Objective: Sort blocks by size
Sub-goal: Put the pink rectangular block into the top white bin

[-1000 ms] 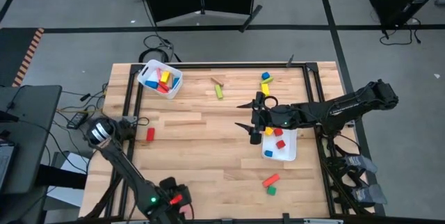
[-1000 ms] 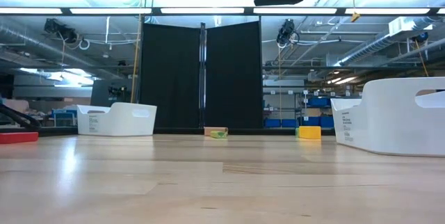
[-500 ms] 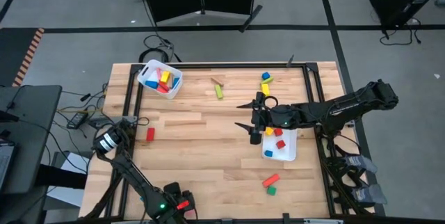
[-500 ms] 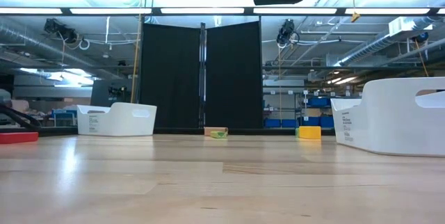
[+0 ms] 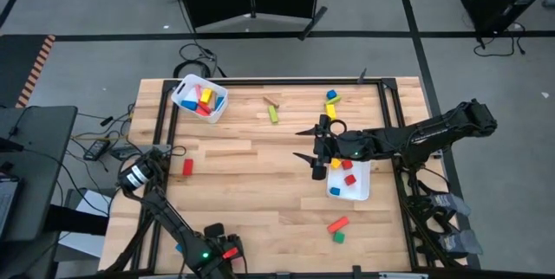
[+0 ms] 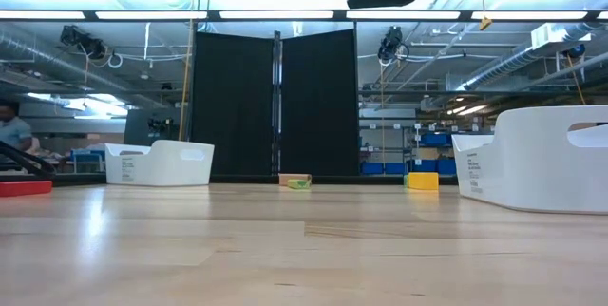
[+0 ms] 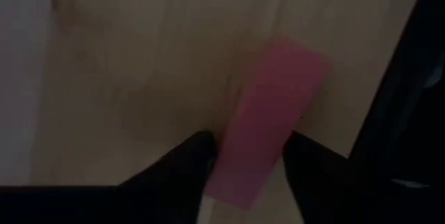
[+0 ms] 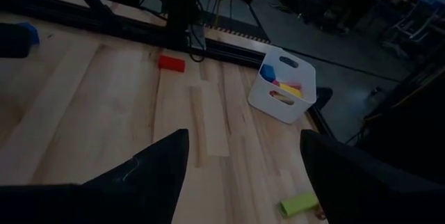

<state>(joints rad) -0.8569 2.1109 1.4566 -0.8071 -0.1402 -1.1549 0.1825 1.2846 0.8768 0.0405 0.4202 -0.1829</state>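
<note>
Blocks matter here chiefly as one red bar (image 5: 187, 167) lying in the high view just beside the left gripper (image 5: 146, 165) and far from the part-open right gripper (image 5: 314, 151), while the left wrist view shows that bar (image 7: 268, 121) running lengthwise between half-closed fingers (image 7: 188, 165), not yet pinched.

The table (image 5: 251, 175) shows pale wooden planks with visible grain and a soft sheen, catching the ceiling lights in the low view. Its frame (image 5: 163, 123) looks like dark matt metal. The bins (image 6: 160, 163) are smooth white plastic, slightly glossy. The red block (image 5: 187, 167) wears flat, matt paint, the yellow block (image 6: 423, 181) likewise.
</note>
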